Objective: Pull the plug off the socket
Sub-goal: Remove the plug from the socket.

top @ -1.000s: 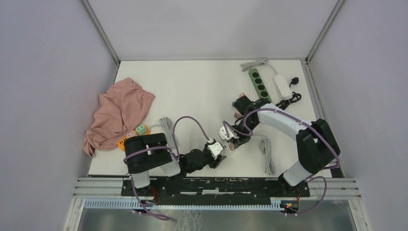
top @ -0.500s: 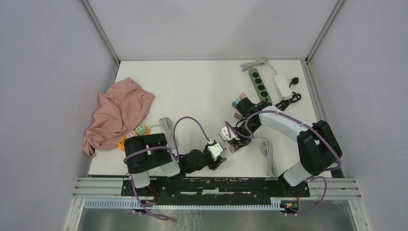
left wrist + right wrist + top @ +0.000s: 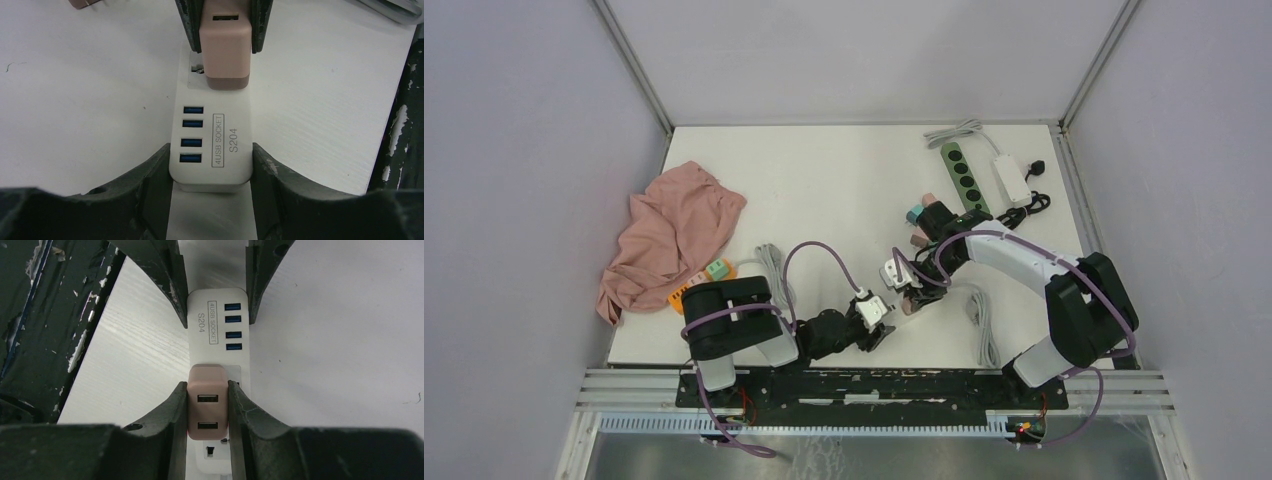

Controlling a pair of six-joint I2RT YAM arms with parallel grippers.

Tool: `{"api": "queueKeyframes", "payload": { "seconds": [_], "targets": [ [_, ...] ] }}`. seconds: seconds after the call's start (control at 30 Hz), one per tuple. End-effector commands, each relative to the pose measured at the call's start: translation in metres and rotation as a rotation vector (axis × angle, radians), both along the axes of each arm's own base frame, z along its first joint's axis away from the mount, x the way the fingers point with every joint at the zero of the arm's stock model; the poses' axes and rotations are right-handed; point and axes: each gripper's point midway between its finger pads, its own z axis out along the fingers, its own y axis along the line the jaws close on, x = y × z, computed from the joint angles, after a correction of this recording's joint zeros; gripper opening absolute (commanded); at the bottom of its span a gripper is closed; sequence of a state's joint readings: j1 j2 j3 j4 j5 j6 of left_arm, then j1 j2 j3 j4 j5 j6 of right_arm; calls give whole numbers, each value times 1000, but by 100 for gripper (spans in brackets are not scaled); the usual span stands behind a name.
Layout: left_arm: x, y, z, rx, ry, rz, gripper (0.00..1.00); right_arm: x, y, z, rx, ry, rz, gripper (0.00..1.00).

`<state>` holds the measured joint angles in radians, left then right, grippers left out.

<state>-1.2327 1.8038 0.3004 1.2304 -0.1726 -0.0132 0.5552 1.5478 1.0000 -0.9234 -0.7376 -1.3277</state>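
Left tool [image 3: 210,165]: clamped across the near end of the white socket strip [image 3: 220,135], which lay flat on the bench [image 3: 75,100].
Plug [image 3: 225,55]: pink, seated in the strip's far end, not yet out.
Right tool [image 3: 208,400]: closed on the plug's two sides.
Risk, strip: a weak left hold would likely let the strip lift with the plug (nothing else pinned it).
Risk, plug: a tilted pull could bind the pins, and the smooth sides could let the right tool slip off.
Green power strip [image 3: 962,175]: well apart, no likely obstacle.

Dusty pink plug [image 3: 208,407], white socket [image 3: 215,356] with blue ports [image 3: 233,320], green power strip [image 3: 962,178], pink cloth [image 3: 669,230]
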Motion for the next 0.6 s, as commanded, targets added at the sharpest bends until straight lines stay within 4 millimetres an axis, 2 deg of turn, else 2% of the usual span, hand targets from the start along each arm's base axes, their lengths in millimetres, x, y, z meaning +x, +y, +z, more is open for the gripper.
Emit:
{"api": "queueKeyframes", "payload": {
  "seconds": [0.0, 0.13, 0.27, 0.43, 0.57],
  "targets": [
    [-3, -2, 4, -1, -37, -32, 3, -6, -11, 8, 23, -45, 104, 0],
    [-3, -4, 4, -6, -33, -32, 3, -21, -1, 13, 79, 9, 144, 0],
    [-4, -7, 4, -8, -27, -38, 3, -23, 19, 18, 102, 32, 96, 0],
    [-4, -8, 1, -4, -19, -40, 3, -11, 32, 25, 123, 20, 23, 0],
    [-5, -7, 0, -3, -16, -38, 3, 7, 26, 22, 77, -23, -49, 0]
  ]
}}
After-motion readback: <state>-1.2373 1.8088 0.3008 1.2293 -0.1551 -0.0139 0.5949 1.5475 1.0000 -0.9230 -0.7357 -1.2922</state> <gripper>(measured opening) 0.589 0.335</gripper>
